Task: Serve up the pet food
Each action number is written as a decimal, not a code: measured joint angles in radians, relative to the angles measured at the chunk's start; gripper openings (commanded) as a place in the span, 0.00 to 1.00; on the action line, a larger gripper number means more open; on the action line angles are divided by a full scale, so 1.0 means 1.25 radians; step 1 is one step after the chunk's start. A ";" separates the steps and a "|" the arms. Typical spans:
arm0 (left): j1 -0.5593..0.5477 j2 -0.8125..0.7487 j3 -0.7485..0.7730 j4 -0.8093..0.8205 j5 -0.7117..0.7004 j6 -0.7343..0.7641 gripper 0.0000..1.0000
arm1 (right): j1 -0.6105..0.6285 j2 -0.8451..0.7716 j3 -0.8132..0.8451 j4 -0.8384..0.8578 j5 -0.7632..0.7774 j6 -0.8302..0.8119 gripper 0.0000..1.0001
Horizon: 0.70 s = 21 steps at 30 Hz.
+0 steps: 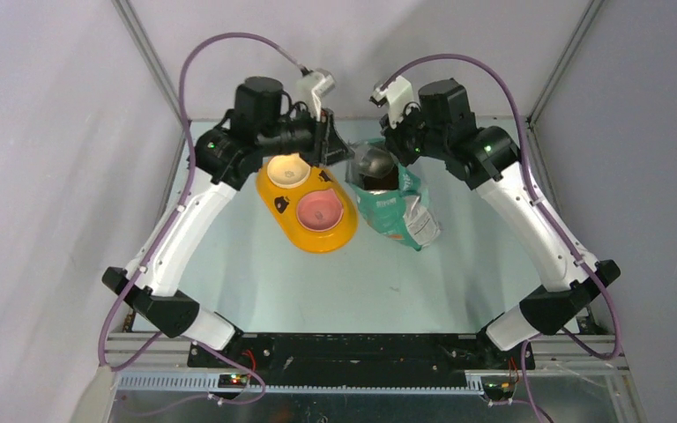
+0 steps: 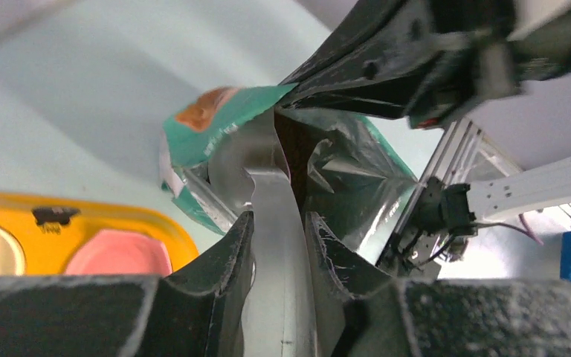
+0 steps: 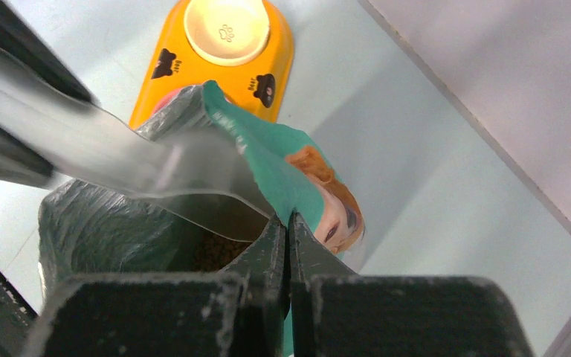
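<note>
The green-and-white pouch (image 1: 398, 204) stands open at the table's back centre. Brown kibble (image 3: 215, 253) shows deep inside it in the right wrist view. My left gripper (image 1: 331, 152) is shut on the handle of the grey metal scoop (image 2: 275, 245), whose bowl end (image 3: 119, 160) reaches into the pouch mouth. My right gripper (image 3: 288, 220) is shut on the pouch's green rim (image 3: 282, 167) and holds the mouth open. The yellow double-bowl feeder (image 1: 293, 225) lies just left of the pouch, with a cream bowl (image 1: 289, 172) and a pink bowl (image 1: 320, 210); no kibble shows in either.
Both arms meet over the back of the table, wrists close together above the pouch. The grey back wall and metal frame posts (image 1: 542, 97) stand right behind them. The feeder also shows in the left wrist view (image 2: 104, 223), lower left.
</note>
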 measured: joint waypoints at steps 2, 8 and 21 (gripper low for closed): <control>-0.024 -0.001 -0.029 -0.018 -0.045 -0.004 0.00 | 0.024 -0.019 -0.030 0.023 0.008 0.010 0.00; -0.070 0.007 -0.088 -0.058 -0.168 -0.052 0.00 | 0.053 -0.045 -0.070 0.046 0.009 0.079 0.00; -0.166 0.025 -0.175 0.012 -0.381 -0.069 0.00 | 0.093 -0.076 -0.176 0.129 0.006 0.259 0.00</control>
